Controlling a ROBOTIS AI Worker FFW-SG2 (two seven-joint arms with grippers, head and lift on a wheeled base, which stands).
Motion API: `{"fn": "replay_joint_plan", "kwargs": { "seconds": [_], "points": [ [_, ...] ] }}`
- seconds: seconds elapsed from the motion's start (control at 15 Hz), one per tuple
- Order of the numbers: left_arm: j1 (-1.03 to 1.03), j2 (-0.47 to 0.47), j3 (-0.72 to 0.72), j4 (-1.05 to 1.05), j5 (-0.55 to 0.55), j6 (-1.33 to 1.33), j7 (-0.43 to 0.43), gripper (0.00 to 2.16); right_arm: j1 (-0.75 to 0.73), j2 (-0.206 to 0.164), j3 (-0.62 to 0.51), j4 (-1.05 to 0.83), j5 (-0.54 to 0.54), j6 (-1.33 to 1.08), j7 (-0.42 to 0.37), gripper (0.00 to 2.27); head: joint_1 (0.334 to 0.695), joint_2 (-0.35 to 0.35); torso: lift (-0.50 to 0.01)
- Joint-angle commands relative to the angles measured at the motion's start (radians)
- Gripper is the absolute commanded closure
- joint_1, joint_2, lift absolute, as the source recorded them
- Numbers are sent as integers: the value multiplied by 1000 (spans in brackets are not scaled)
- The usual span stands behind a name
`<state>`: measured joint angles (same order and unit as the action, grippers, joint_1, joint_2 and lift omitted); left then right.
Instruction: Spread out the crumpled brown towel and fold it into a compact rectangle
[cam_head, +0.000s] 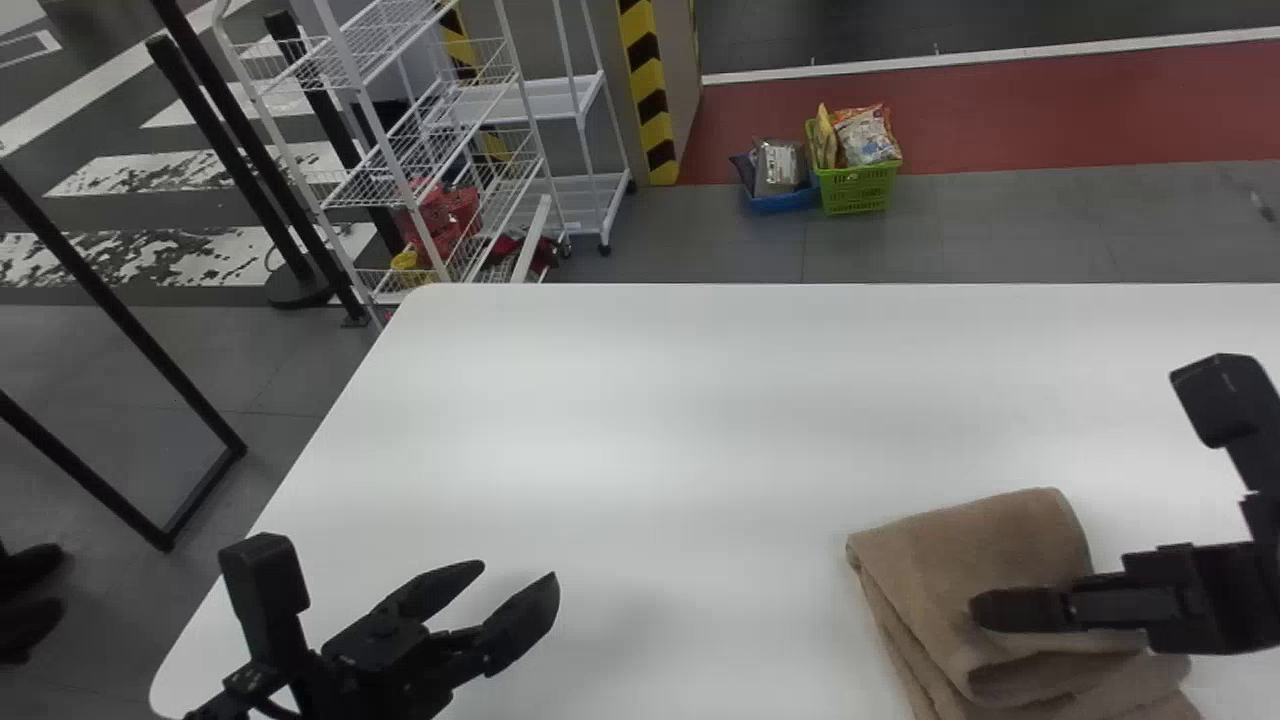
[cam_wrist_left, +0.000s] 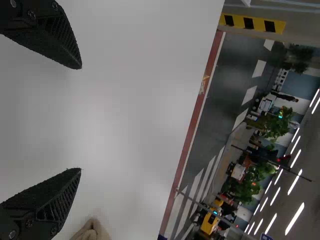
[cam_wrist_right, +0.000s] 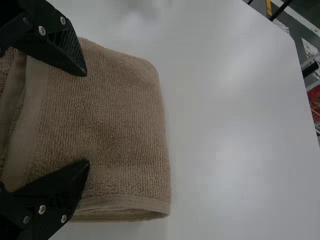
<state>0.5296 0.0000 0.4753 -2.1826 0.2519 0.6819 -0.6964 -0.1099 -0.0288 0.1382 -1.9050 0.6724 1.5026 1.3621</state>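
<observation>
Towel (cam_head: 970, 560), folded brown terry, near right: align edges, press lightly; black right gripper (cam_wrist_right: 87, 118) and black left gripper (cam_head: 519, 575) gape wide.

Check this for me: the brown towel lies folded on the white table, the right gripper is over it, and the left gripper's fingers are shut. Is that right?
Not quite: the left gripper has its fingers open, as the left wrist view shows. The rest holds: the brown towel lies folded on the white table, with the right gripper over it.
</observation>
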Motion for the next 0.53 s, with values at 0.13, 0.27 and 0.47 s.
{"fn": "replay_joint_plan", "kwargs": {
  "seconds": [0.13, 0.27, 0.47],
  "points": [
    [0, -3, -1, 3, 3, -1, 0, 80, 50, -14, -28, -115, 23, 55, 5, 218, 695, 268, -127],
    [0, -3, -6, 1, 3, -1, 0, 80, 50, -14, -52, -120, 16, 55, 5, 218, 695, 257, -127],
    [1, -3, 2, 3, 6, -1, 0, 80, 58, -14, -22, -161, 7, 70, 5, 215, 695, 243, -127]
  ]
}}
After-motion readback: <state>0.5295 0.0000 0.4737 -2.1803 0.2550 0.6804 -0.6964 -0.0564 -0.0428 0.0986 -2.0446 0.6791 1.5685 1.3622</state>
